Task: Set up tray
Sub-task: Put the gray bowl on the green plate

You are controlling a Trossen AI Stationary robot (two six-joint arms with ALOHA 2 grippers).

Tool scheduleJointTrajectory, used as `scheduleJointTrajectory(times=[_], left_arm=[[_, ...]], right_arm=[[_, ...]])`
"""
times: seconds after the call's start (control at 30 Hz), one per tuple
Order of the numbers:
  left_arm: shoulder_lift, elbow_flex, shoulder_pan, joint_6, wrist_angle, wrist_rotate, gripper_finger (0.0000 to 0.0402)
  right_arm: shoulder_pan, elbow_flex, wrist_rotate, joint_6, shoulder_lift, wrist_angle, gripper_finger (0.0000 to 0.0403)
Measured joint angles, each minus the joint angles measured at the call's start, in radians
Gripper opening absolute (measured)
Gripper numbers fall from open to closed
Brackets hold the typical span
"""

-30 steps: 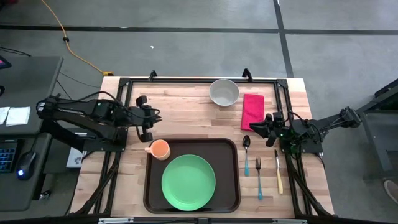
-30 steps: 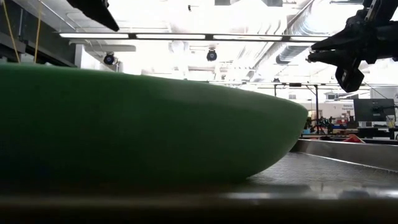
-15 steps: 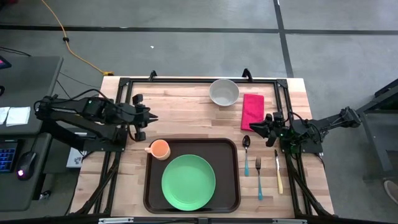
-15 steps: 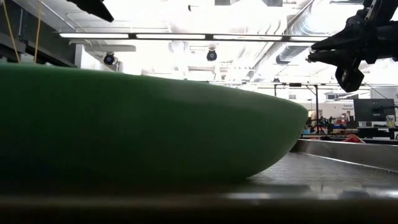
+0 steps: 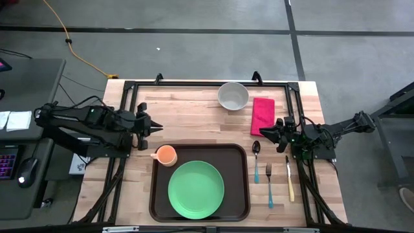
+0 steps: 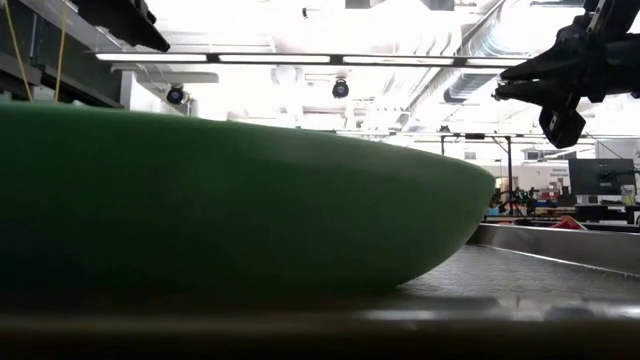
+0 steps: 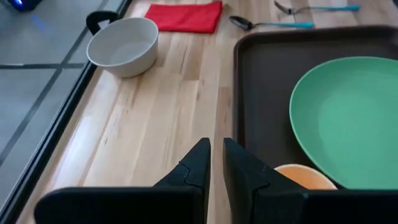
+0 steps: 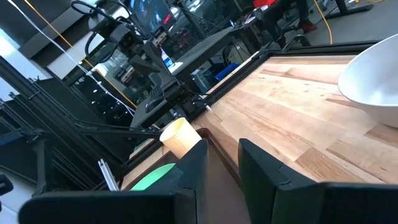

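Note:
The dark brown tray (image 5: 155, 188) lies at the table's near middle. A green plate (image 5: 196, 189) rests flat in it and fills the low view (image 6: 250, 200). An orange cup (image 5: 167, 155) stands at the tray's far left corner. My left gripper (image 5: 157, 125) hovers left of and beyond the cup. Its fingers (image 7: 216, 155) are shut to a thin slit with nothing between them. My right gripper (image 5: 262, 132) waits at the right, level and shut on nothing, above the napkin's near end.
A white bowl (image 5: 233, 96) and a red napkin (image 5: 262, 115) sit at the far middle. A spoon (image 5: 256, 162), a fork (image 5: 269, 184) and a knife (image 5: 290, 178) lie on the wood right of the tray. Bare wood lies between the bowl and the tray.
My left gripper has drawn back toward the table's left edge, away from the cup, and tipped up from pointing steeply down to nearer level. Its fingers stay shut. The cup, plate and tray have not moved.

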Motion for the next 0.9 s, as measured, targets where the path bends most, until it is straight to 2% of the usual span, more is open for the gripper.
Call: scheduleJointTrajectory(times=[0.4, 0.9], left_arm=[[-0.131, -0.137, 0.0, 0.001, 0.104, 0.004, 0.0074], [-0.169, -0.141, 0.0, 0.006, 0.072, 0.003, 0.0074]], right_arm=[[0.0, 0.0, 0.0, 0.003, 0.0, 0.007, 0.0067], [0.0, 0.0, 0.0, 0.03, 0.0, 0.006, 0.0067]])
